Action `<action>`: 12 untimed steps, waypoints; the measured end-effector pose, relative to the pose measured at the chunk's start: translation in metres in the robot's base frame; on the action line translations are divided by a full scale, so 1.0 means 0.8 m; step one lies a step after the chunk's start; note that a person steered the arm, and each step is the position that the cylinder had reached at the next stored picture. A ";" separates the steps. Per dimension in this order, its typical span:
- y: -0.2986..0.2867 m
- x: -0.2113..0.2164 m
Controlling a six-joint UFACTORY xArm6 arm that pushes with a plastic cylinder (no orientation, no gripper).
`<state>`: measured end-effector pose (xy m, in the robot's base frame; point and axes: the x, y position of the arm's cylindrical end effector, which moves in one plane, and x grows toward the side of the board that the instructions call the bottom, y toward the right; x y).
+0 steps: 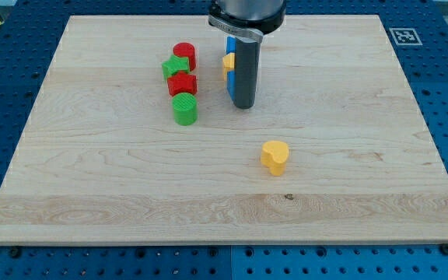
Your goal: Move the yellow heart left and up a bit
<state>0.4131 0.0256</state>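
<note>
1. Your yellow heart (274,157) sits alone, right of centre, toward the table's bottom edge.
2. My tip (243,105) is a bare rod holding nothing, well apart from the heart, nearer the top edge.
3. Judging by that gap, the whole push remains.

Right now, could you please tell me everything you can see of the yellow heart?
The yellow heart is a small, matte, plastic-looking block lying flat on the wooden board, lobes toward the view's bottom left. It sits alone, right of centre toward the view's bottom, touching no other block. My tip stands apart from it, up and to the view's left.
</note>
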 end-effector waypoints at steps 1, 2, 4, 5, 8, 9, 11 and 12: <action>0.038 0.024; 0.129 0.083; 0.174 0.151; 0.164 0.188; 0.107 0.159; 0.090 0.142; 0.059 0.125; 0.060 0.126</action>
<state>0.5140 0.0738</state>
